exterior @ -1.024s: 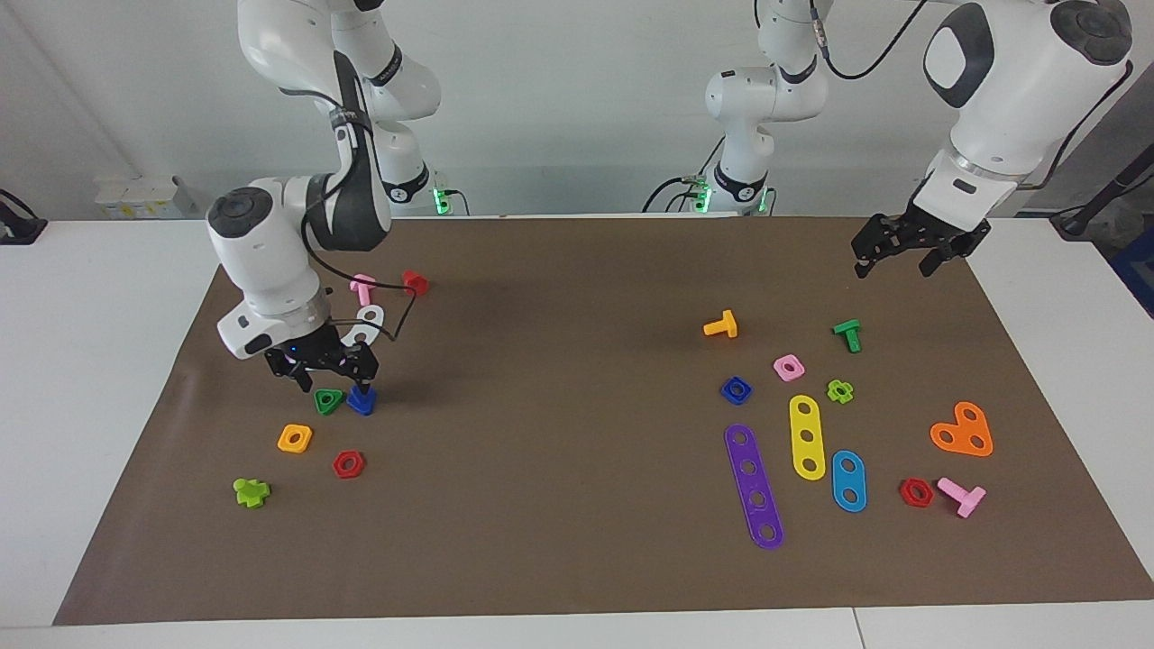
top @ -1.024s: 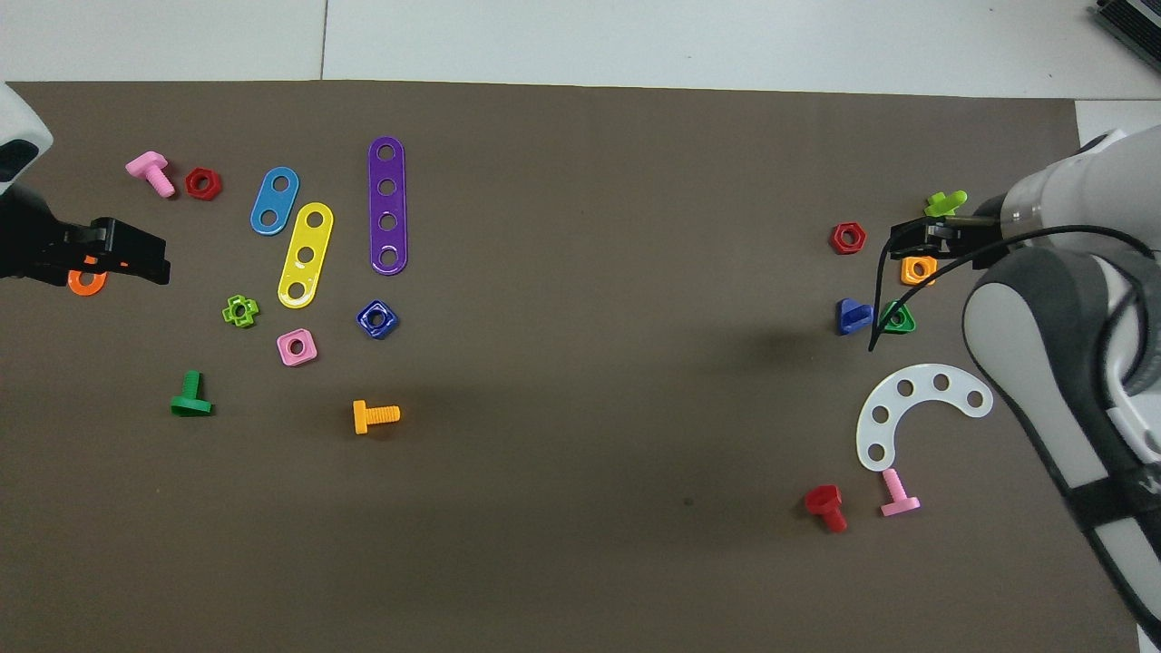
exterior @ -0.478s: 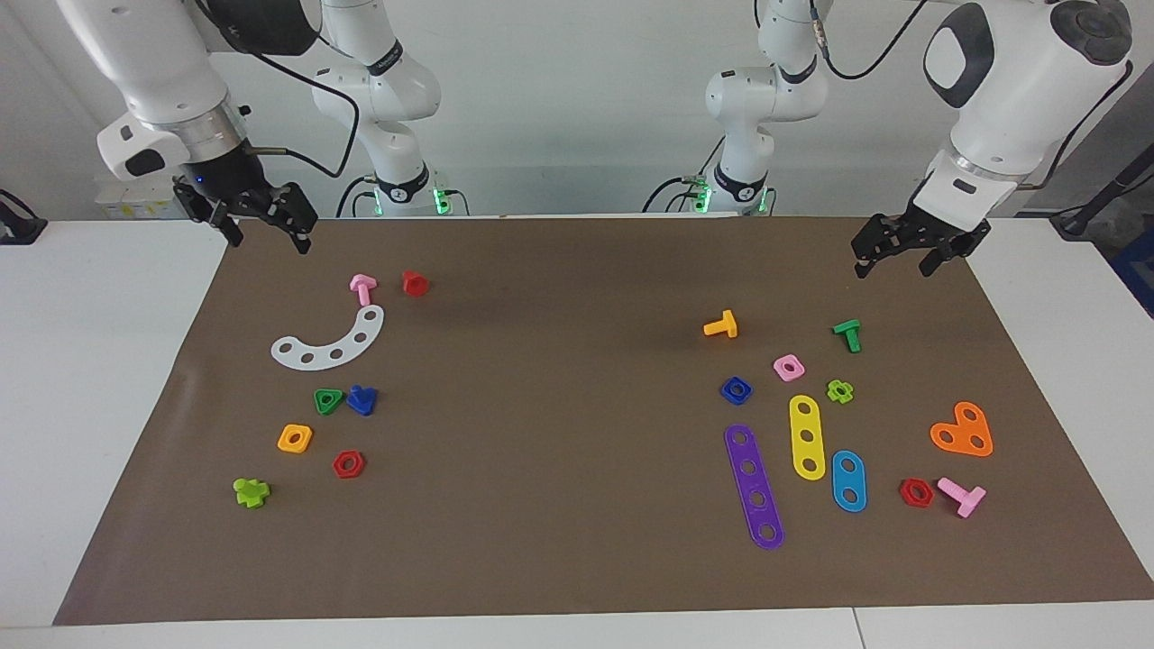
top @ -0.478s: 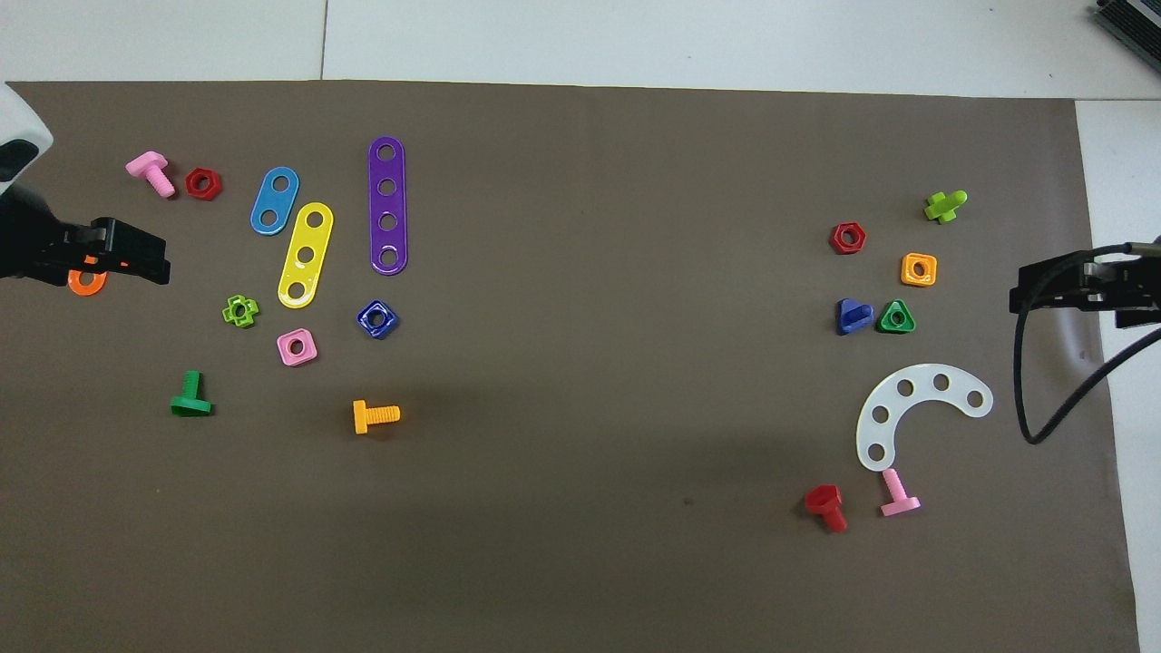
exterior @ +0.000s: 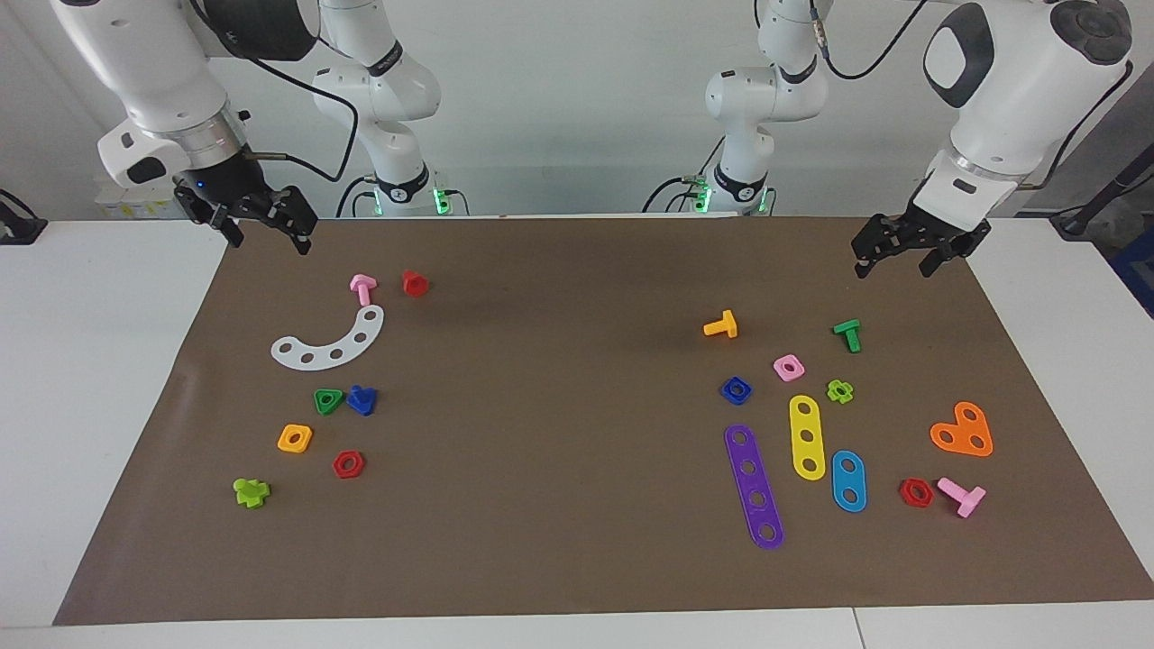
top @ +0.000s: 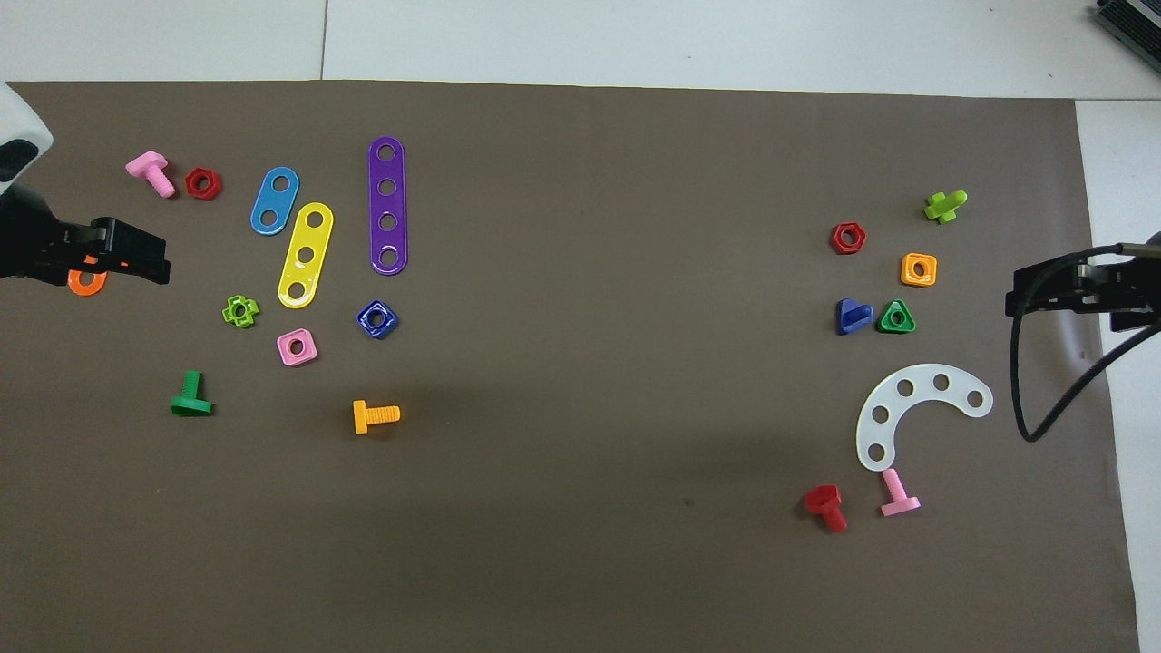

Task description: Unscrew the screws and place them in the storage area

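Observation:
The dark-blue screw (exterior: 361, 399) (top: 853, 316) lies on the brown mat at the right arm's end, touching or almost touching a green triangular nut (exterior: 328, 400) (top: 896, 317). My right gripper (exterior: 266, 227) (top: 1020, 292) hangs open and empty, high over the mat's right edge and well clear of the screw. At the left arm's end, my left gripper (exterior: 897, 260) (top: 154, 257) waits open and empty in the air above the mat.
Around the screw lie a white curved plate (exterior: 329, 342), pink (exterior: 362, 288), red and lime (exterior: 251, 492) bolts, and orange and red nuts. At the left arm's end lie purple (exterior: 754, 487), yellow (exterior: 807, 436) and light-blue (exterior: 848, 480) plates, a dark-blue square nut (exterior: 736, 389) and several other pieces.
The right gripper, which hung in the air near the dark-blue screw a second ago, has lifted and drawn back toward the robots, leaving the screw on the mat. The left arm has not moved.

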Motion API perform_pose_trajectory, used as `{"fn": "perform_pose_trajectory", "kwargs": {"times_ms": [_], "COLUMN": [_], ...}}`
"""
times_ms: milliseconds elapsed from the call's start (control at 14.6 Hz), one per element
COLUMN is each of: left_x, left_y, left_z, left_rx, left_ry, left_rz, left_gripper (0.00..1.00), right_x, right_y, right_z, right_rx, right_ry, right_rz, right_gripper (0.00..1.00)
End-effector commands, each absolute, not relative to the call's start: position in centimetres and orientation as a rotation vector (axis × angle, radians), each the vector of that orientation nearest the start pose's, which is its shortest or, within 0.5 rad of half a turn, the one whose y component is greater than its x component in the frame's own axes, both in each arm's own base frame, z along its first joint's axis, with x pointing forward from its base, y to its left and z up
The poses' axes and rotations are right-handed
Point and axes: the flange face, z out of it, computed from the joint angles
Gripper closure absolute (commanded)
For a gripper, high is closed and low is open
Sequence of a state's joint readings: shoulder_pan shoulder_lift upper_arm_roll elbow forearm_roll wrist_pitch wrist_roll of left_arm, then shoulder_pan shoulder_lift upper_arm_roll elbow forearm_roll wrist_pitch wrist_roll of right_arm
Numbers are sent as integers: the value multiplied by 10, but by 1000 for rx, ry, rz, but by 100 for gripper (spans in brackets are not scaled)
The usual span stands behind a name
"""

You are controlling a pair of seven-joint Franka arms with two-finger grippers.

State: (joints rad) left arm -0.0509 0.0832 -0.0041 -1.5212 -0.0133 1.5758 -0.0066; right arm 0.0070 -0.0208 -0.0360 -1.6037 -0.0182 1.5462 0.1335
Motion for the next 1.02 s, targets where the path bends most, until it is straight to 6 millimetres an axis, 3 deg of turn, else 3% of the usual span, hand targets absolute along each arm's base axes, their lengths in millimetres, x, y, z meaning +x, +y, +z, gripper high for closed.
{"fn": "perform_pose_trajectory", "kwargs": {"times_ms": [0, 956], "left_x": [575, 578], "left_y": [-36, -36], "left_z": [606, 609], "left_rx": [-3141, -3165], "left_ry": [84, 86], "left_rz": [15, -30], "left_gripper": [0, 0], "right_x": [546, 544], "right_y": [-22, -20], "right_z": [621, 618], "right_rx": [-3169, -3165], "right_ry": [237, 249], "right_rz": [68, 75], "right_gripper": [0, 0]}}
